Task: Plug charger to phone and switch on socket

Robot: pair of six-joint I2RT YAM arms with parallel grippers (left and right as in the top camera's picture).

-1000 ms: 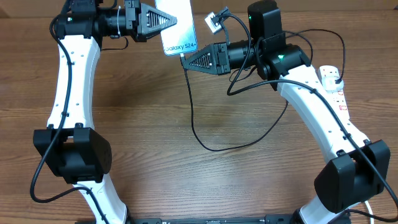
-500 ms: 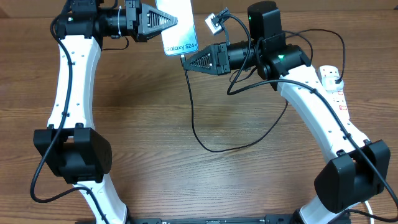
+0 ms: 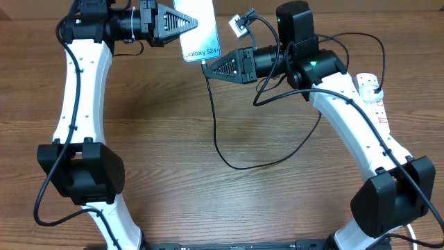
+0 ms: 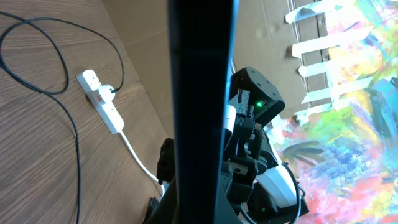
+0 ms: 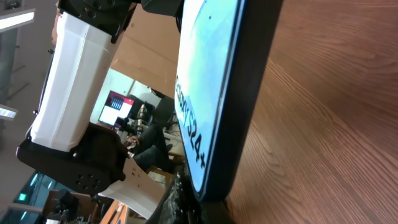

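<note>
Two sets of jaws were clenched when I looked. The left gripper [image 3: 194, 24] was clamped on the phone [image 3: 203, 28] from its long side, holding it up off the table [image 3: 159, 153] near the far edge. The right gripper [image 3: 206, 67] was pinched on the connector end of the charger [image 3: 214, 132], with the fingertips right at the phone's lower short edge. From overhead the tip met that edge near the middle, but I could not tell whether it was seated in the port.

The phone faced upward toward the overhead camera. Its screen was a pale blue with dark "Galaxy S24+" lettering along the short edge nearest the right gripper. My right wrist camera showed the same glass very close [image 5: 208, 87], framed by a dark rounded rim, with the lettering running sideways. In the left wrist view the phone was seen edge-on, a dark vertical band [image 4: 199, 93].

Outward from the right fingertips, the thin black cable dropped across the wood. It swung in a loose loop in the middle of the table, then climbed back under the right arm. The white plug [image 3: 377, 90] sat in the socket [image 3: 368, 82]. That was a white strip with small red switches lying at the right side of the table, well apart from the phone. Its thick white cord [image 4: 134, 146] trailed away from it.
</note>
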